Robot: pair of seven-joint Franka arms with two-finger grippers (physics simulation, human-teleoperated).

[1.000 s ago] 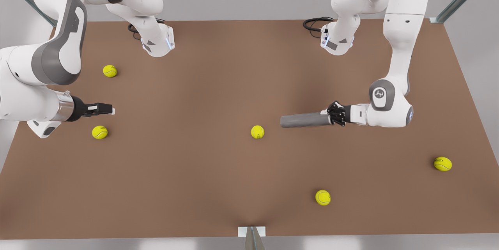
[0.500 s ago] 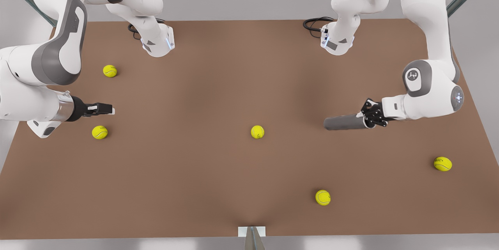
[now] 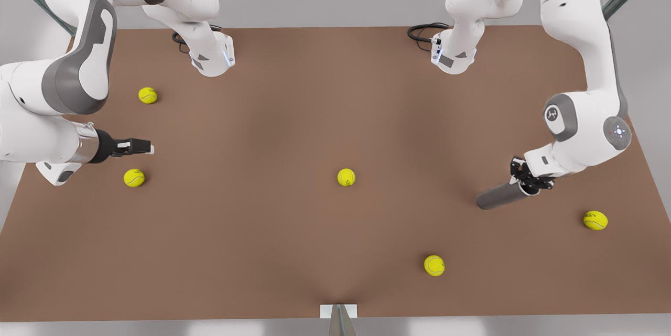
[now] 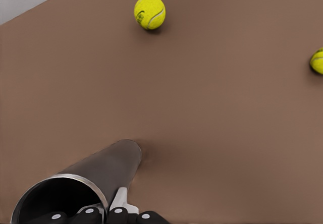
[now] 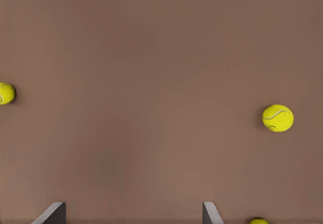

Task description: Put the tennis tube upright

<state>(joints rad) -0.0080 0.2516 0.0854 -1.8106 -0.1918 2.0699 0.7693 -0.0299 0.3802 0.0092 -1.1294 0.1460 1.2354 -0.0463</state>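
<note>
The tube [image 3: 500, 196] is a plain grey metal cylinder, tilted, with its closed end low and pointing toward the table's [image 3: 293, 116] middle in the front view and its rimmed hollow end raised.

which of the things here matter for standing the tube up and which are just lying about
Part of the job:
- plain grey metallic cylinder tube, tilted, not yet upright
- left gripper, shut on the tube's rimmed open end, at the front view's right

Just lying about:
- five yellow tennis balls, e.g. the middle one
- brown table
- right gripper, open, waiting at the front view's left
</note>
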